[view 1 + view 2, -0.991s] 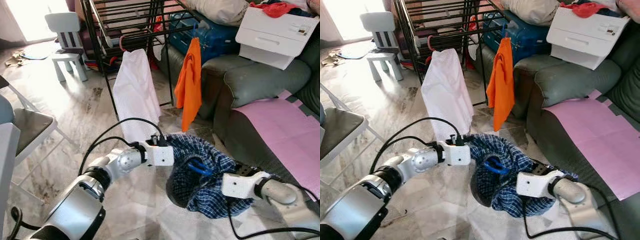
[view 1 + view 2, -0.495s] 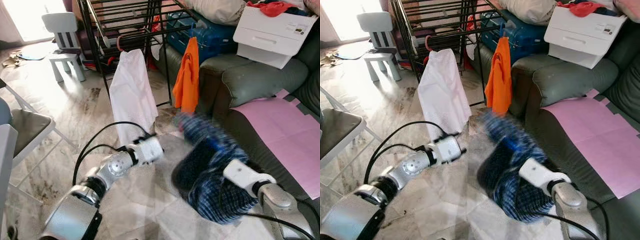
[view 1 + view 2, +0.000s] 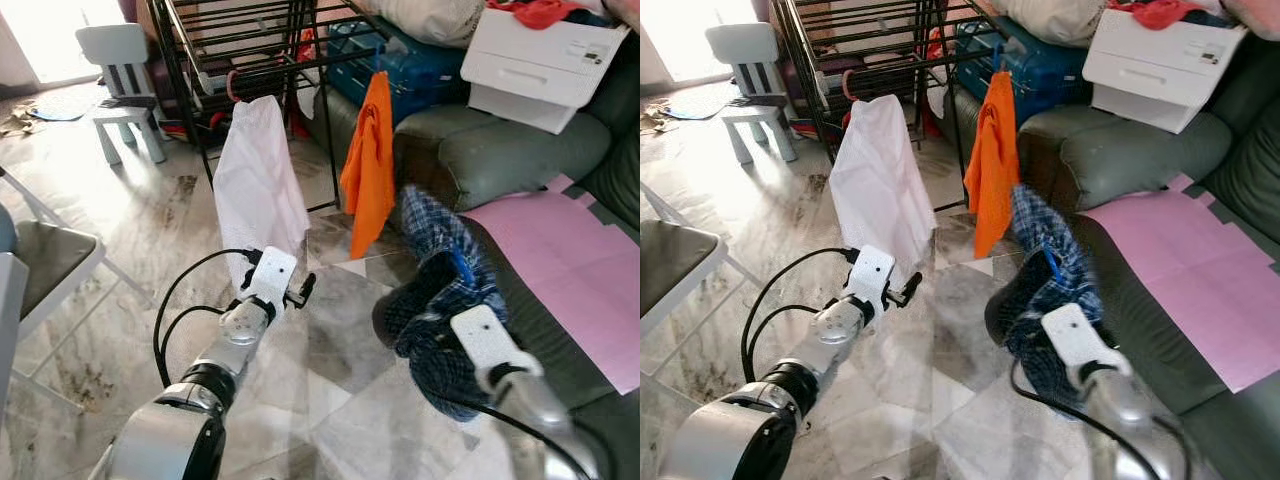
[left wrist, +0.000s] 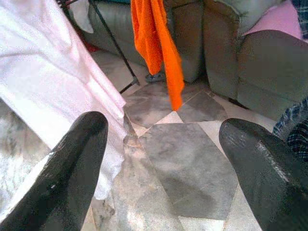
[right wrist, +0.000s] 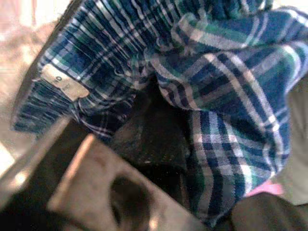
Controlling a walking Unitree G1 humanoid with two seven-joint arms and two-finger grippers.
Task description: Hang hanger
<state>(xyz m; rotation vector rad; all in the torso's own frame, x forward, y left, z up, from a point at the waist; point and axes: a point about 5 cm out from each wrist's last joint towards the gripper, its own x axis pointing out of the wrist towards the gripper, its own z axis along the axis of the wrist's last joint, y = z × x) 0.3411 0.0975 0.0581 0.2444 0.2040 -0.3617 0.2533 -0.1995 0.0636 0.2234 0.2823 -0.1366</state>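
Evidently the right end effector [image 3: 455, 300], clamped out of sight inside the plaid shirt [image 3: 440, 270] on its blue hanger [image 3: 461, 268], holds it low beside the sofa, while the left end effector [image 3: 300, 290] waits wide open and empty.

Legible markings: none can be read with certainty.

A small pale sewn-in label [image 5: 61, 82] sits on the waistband hem of the blue plaid garment [image 5: 231, 72]; it carries a faint dark mark that may be a numeral or letter, too blurred to read. A small dark sticker [image 3: 598, 31] on the front of the white drawer unit [image 3: 540, 62], which rests on the sofa arm above the plaid garment, bears markings too small to make out. The dark dot on the white casing of each tool is a fitting, not a sign.
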